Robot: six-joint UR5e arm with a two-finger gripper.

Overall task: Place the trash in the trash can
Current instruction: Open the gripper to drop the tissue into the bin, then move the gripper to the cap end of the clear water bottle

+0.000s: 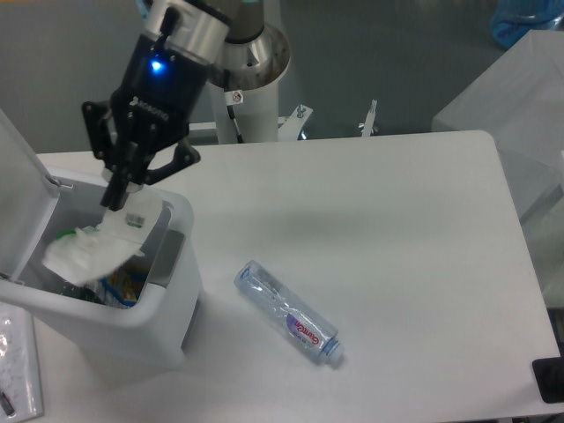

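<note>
My gripper [123,204] hangs over the open trash can [172,273] at the left, shut on the crumpled clear-white wrapper [86,251]. The wrapper dangles below the fingertips, inside the bin's opening, a bit of green print showing at its left. The crushed clear bottle [288,312] with purple-pink label and blue cap lies flat on the table right of the bin, apart from the gripper. The bin's flip lid [22,189] stands open at the far left.
Colourful packaging [123,285] lies inside the bin under the wrapper. A white translucent box [515,110] stands at the table's right edge. A flat tray-like object [18,370] lies at the lower left, a dark object [548,379] at the lower right corner.
</note>
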